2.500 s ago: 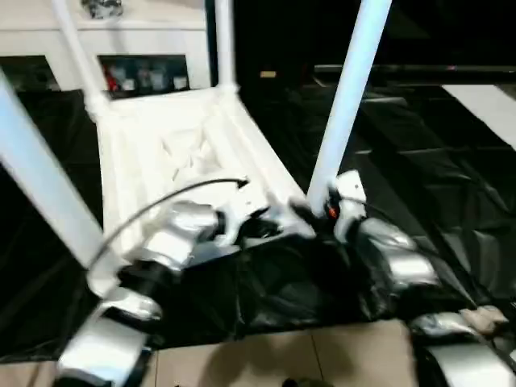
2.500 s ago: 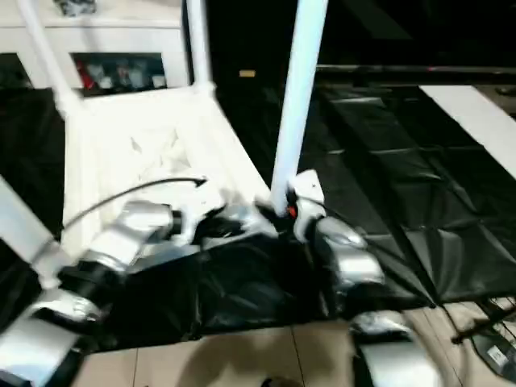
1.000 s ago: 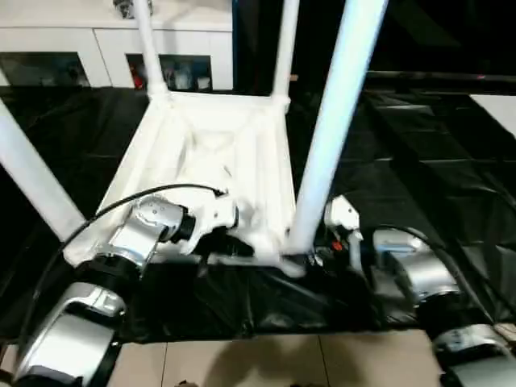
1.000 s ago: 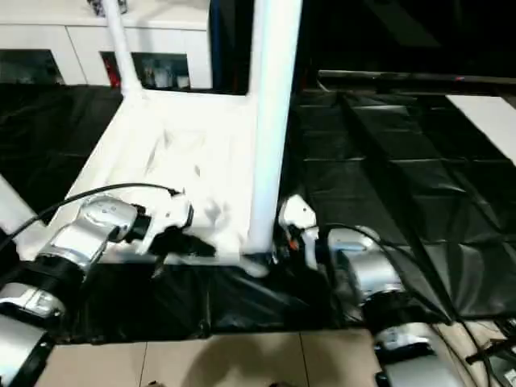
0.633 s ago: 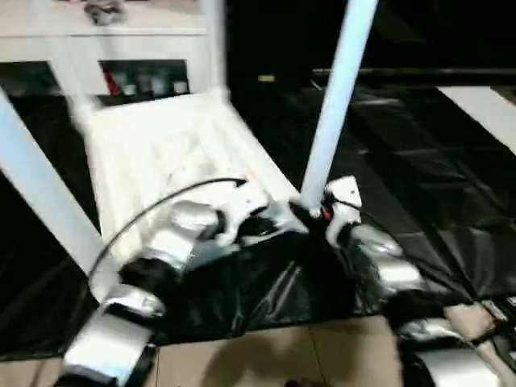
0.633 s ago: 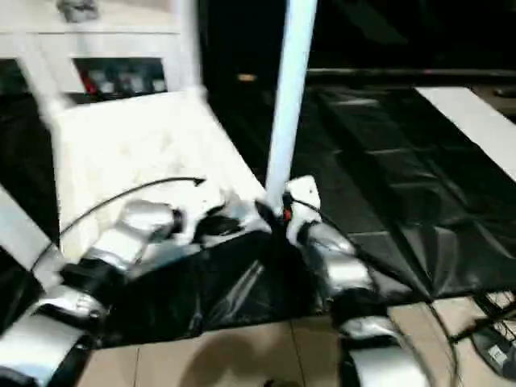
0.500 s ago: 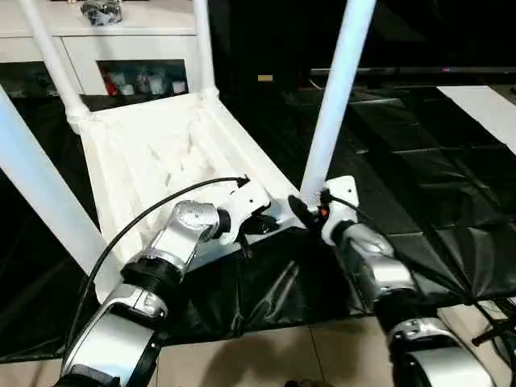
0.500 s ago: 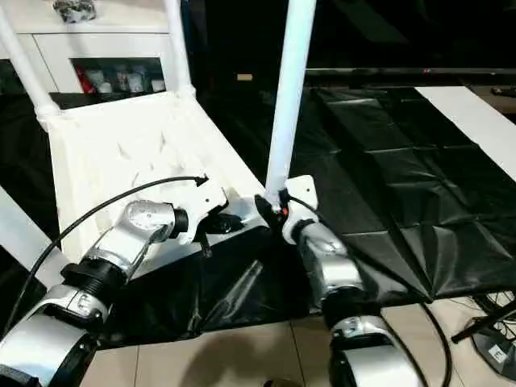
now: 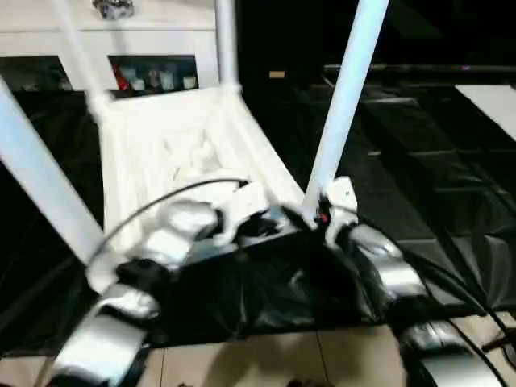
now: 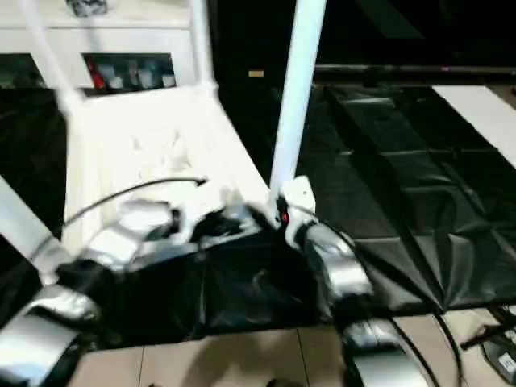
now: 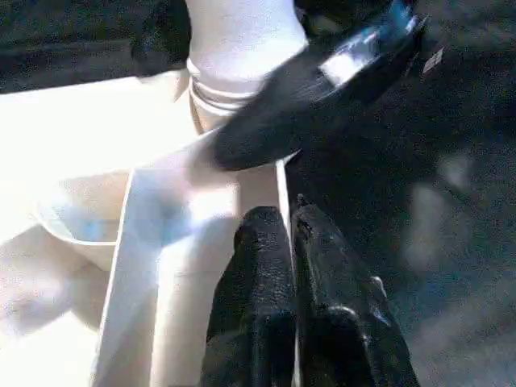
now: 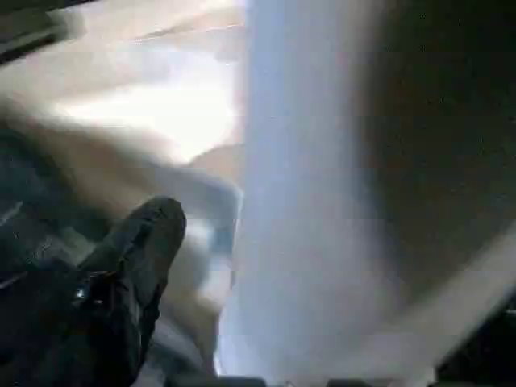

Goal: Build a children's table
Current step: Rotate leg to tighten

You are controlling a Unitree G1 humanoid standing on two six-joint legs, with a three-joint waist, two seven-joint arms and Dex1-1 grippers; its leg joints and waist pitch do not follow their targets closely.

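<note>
Black sheeting point(image 9: 419, 161) underlies tabletop point(image 9: 161, 161), its near edge at left claw point(image 11: 292, 242).

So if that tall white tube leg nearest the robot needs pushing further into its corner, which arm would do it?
Probably the right. Its gripper sits right at the base of the near white tube leg, while the left gripper is shut, fingers pressed together on the white plastic tabletop's rim beside that corner.
</note>
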